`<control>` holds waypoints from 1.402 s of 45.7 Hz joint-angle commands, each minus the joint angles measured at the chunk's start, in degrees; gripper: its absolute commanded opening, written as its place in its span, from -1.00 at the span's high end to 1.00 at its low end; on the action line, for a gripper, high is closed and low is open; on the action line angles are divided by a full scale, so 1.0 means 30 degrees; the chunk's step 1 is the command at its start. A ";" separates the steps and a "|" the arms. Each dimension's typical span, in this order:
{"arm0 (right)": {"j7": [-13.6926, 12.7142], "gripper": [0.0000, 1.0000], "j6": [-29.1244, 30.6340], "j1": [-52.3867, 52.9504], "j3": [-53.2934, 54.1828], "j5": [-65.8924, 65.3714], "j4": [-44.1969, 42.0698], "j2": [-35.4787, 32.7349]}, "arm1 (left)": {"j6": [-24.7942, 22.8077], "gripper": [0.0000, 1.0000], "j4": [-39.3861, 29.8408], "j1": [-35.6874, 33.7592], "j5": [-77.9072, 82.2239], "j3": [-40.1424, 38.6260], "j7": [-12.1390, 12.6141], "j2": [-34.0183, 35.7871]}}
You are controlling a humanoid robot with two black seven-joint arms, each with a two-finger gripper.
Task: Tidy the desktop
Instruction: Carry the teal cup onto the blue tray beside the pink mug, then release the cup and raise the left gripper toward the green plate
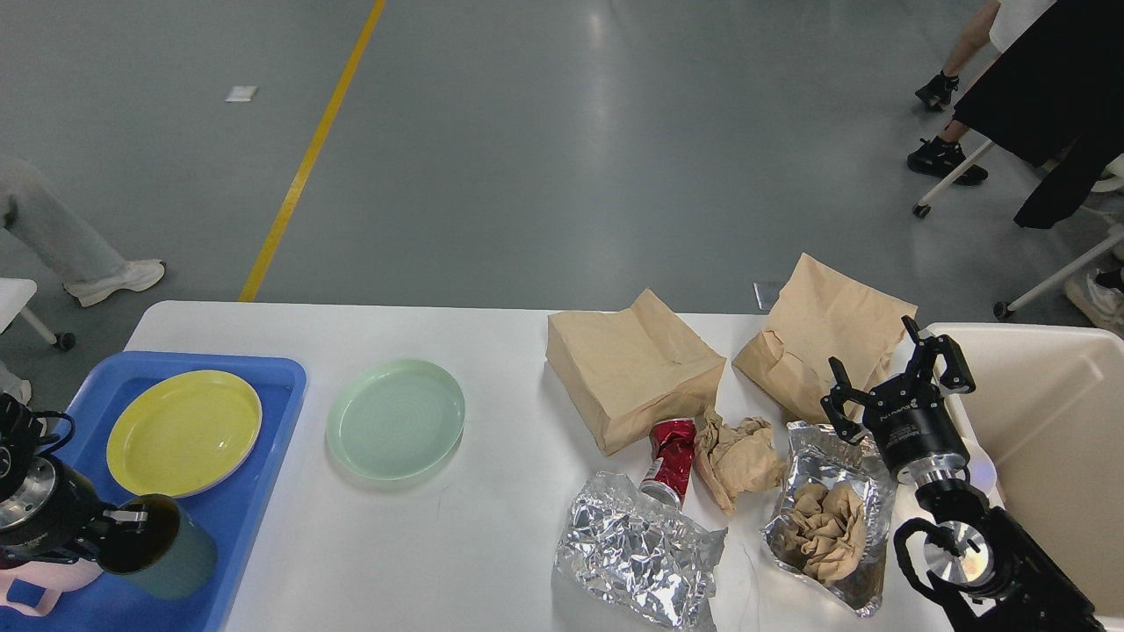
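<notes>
While raised over the desktop (492, 562), the right end effector (891, 373) gapes.

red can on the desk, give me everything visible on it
The red can is crushed and dented, shiny metal with a silver end facing the camera. It lies on its side on the white desktop, right of centre. Its far end sits at the base of the nearer brown paper bag; its near end meets the crumpled foil. A wad of brown paper lies against its right side. Neither gripper touches it.
</notes>
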 commanded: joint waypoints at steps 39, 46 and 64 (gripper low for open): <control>-0.0001 -1.00 0.0015 0.0005 0.0000 0.0001 0.0001 0.0000 | 0.1249 -0.80 -0.0696 -0.0025 -0.1629 0.0371 0.0037 0.0234; -0.0001 -1.00 0.0015 0.0005 0.0000 0.0001 0.0001 0.0000 | 0.0955 -0.82 -0.1572 -0.1076 -0.1716 0.1072 0.0008 0.0234; -0.0001 -1.00 0.0015 0.0005 0.0000 0.0001 0.0030 -0.0030 | 0.1131 -0.83 -0.7049 -0.9512 -0.4324 0.7604 -0.0109 -0.0438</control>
